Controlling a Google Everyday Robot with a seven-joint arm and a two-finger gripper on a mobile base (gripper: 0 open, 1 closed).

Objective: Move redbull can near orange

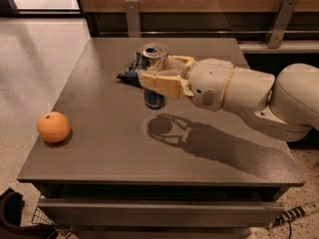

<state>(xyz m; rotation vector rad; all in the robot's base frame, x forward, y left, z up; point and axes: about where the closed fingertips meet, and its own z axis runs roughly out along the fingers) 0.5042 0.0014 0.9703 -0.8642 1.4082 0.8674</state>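
The redbull can (153, 58) is a slim blue and silver can with a silver top. My gripper (158, 77) is shut on it and holds it upright in the air over the middle of the table. Its shadow falls on the tabletop below. The orange (53, 127) sits near the table's front left corner, well to the left of the can and closer to the front edge.
A dark blue chip bag (130, 72) lies on the table (99, 153) just behind the can, mostly hidden by the can and gripper. My white arm (249, 96) reaches in from the right. A wooden wall with metal brackets runs behind the table.
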